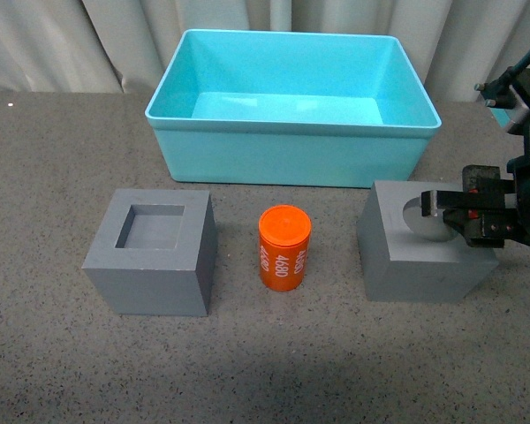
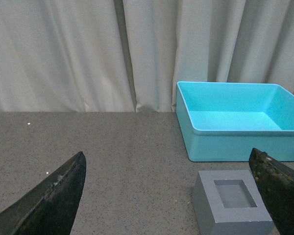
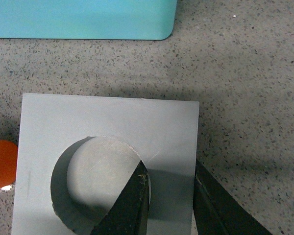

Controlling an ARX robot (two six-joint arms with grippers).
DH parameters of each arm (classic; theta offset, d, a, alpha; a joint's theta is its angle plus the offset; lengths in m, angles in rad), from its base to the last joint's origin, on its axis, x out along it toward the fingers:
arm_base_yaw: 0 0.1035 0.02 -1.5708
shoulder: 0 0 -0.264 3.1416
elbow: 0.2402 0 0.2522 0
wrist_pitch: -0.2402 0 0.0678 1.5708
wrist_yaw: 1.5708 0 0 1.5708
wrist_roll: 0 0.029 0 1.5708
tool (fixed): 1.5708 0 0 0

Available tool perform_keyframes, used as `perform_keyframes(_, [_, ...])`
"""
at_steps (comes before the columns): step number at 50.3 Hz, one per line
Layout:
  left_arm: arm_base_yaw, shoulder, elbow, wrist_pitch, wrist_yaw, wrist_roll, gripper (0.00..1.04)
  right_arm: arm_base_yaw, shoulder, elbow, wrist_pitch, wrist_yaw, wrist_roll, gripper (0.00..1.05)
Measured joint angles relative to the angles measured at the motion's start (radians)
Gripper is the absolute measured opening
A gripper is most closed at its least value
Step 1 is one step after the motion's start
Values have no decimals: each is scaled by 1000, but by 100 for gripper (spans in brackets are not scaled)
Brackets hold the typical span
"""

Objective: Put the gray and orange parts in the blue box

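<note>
The blue box (image 1: pixel 291 163) stands at the back middle of the table. In front of it, from left to right, sit the gray cube with a square recess (image 1: pixel 150 274), the orange cylinder (image 1: pixel 283 249) printed "4680", and the gray cube with a round recess (image 1: pixel 406 265). My right gripper (image 1: pixel 450 216) is shut on the round-recess cube's right wall. In the right wrist view, one finger is inside the recess and the other outside, around the gripper (image 3: pixel 170 169) and cube (image 3: pixel 108 122). My left gripper (image 2: pixel 166 156) is open and empty, with the square-recess cube (image 2: pixel 232 215) near one finger.
A pale curtain (image 1: pixel 71 35) hangs behind the speckled grey table (image 1: pixel 274 371). The blue box (image 2: pixel 235 142) has nothing in it. The orange cylinder (image 3: pixel 1 164) stands a short gap from the held cube, and the box wall (image 3: pixel 83 19) lies just beyond it.
</note>
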Motion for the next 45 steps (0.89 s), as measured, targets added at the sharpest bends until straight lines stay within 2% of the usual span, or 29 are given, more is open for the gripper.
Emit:
perform_keyframes(12, [0,0,0,0,0,0,98,-18,-219,-22,-50,-3,-9,18])
perform_keyframes(19, [0,0,0,0,0,0,98,-11,-291,99,-40,-16,-17,18])
perform_keyframes(38, [0,0,0,0,0,0,98,5,40,444,35,33,-36,18])
perform_keyframes(45, [0,0,0,0,0,0,98,21,175,525,7,39,-27,18])
